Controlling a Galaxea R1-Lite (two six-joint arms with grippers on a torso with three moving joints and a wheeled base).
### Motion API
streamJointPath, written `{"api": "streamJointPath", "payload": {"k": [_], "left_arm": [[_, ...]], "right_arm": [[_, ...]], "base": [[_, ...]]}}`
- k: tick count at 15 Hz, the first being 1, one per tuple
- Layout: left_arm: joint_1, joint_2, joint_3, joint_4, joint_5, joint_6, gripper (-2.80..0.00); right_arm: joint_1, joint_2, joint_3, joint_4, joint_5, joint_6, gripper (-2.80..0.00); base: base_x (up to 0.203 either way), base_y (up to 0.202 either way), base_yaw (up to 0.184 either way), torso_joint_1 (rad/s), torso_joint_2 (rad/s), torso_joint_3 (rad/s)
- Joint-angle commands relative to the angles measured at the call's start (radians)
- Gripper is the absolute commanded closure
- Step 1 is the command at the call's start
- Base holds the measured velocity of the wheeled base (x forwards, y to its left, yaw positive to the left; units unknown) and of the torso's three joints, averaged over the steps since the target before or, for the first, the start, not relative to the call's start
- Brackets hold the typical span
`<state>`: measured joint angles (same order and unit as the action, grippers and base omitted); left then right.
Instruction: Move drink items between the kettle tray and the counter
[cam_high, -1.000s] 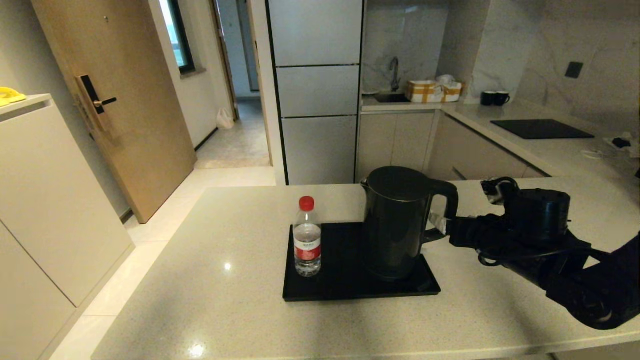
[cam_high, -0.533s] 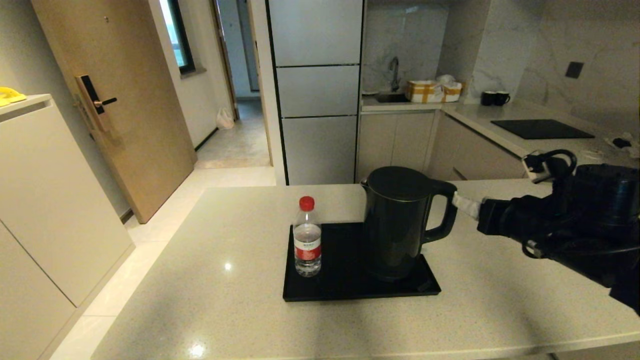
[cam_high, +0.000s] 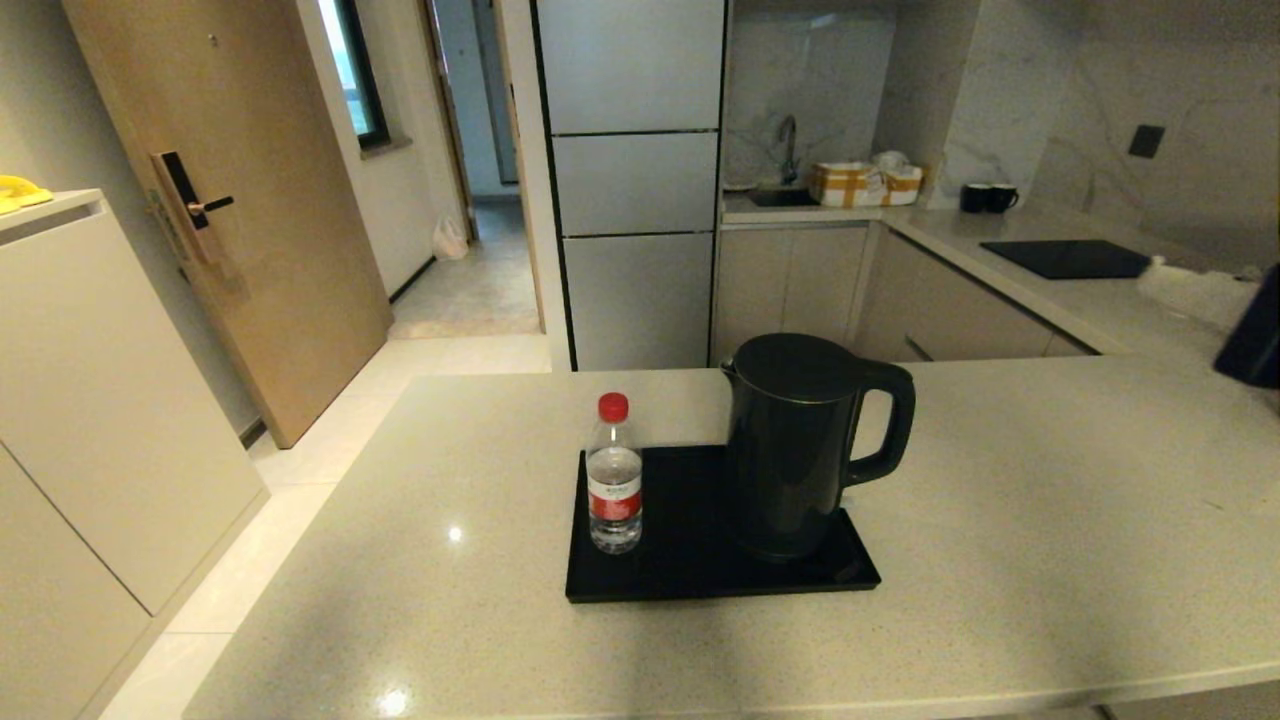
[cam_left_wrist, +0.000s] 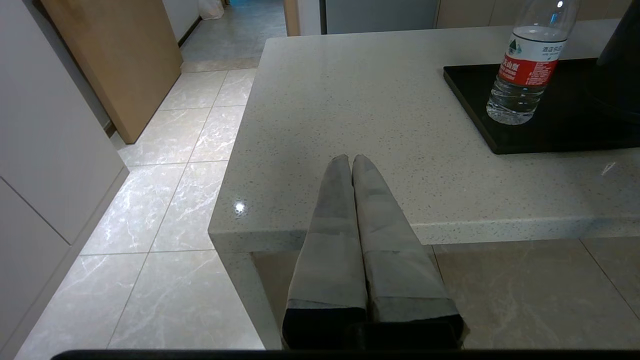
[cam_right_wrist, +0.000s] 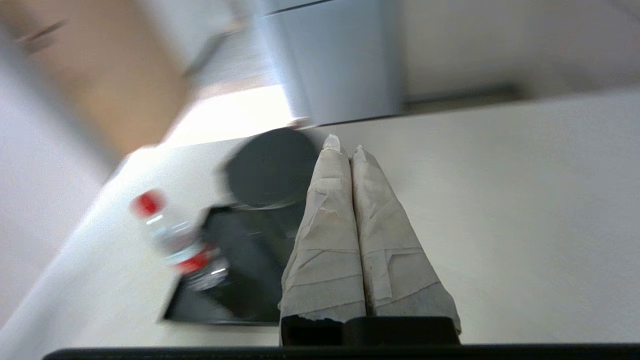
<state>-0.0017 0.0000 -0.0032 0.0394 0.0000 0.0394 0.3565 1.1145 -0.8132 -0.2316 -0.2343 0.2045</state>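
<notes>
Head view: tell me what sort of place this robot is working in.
Most likely a home or apartment kitchen. A stone counter carries a kettle on its tray; behind it are a sink faucet, a cooktop panel and a door with a lock.

The kettle is matte black all over, loop handle included; the water bottle is clear plastic with a red cap and a red label bearing white print; the kettle tray is glossy black; the counter is pale beige stone, finely speckled with darker flecks; the left gripper has grey wrapped fingers above a black base; the right gripper has off-white, creased wrapping over a black base; the door is light wood-toned; the floor shows pale marbled tiles.
</notes>
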Motion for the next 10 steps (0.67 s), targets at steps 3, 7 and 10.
{"api": "streamJointPath", "payload": {"k": [3, 7, 10], "left_arm": [[0.0, 0.0, 0.0, 0.0, 0.0, 0.0, 0.0], [0.0, 0.0, 0.0, 0.0, 0.0, 0.0, 0.0], [0.0, 0.0, 0.0, 0.0, 0.0, 0.0, 0.0]], "right_arm": [[0.029, -0.362, -0.129, 0.458, -0.203, -0.016, 0.0], [-0.171, -0.637, -0.178, 0.809, -0.21, -0.039, 0.0], [-0.309, -0.873, -0.173, 0.877, 0.021, -0.055, 0.0]], "base": [[0.0, 0.0, 0.0, 0.0, 0.0, 0.0], [0.0, 0.0, 0.0, 0.0, 0.0, 0.0], [0.0, 0.0, 0.0, 0.0, 0.0, 0.0]]}}
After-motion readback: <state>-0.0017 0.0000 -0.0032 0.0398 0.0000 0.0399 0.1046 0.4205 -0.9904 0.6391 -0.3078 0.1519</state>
